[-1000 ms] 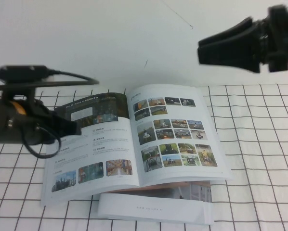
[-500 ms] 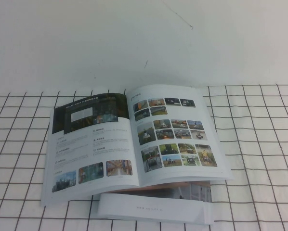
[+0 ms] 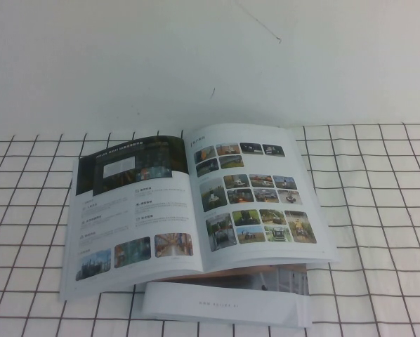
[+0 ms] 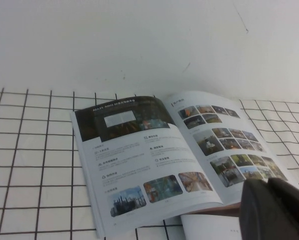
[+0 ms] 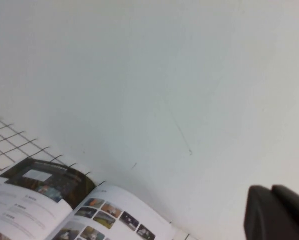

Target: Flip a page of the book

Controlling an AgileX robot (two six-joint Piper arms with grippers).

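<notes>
The book (image 3: 196, 203) lies open and flat on the checked cloth. Its left page (image 3: 136, 210), with the dark banner photo on top, lies flat; the right leaf (image 3: 256, 200) shows a grid of small colour photos. Neither gripper shows in the high view. In the left wrist view my left gripper (image 4: 275, 210) is shut and empty, raised near the book's (image 4: 169, 150) front right corner. In the right wrist view my right gripper (image 5: 278, 216) is shut and empty, held high, with the book's far edge (image 5: 64, 200) below it.
A booklet with a photo above a white band (image 3: 224, 303) with one line of grey text sticks out from under the book's front edge. The black-lined white cloth (image 3: 378, 210) covers the table. A plain white surface (image 3: 196, 56) rises behind it.
Both arms, over the table's left and upper right a second ago, have left the high view. The book lies as before.
</notes>
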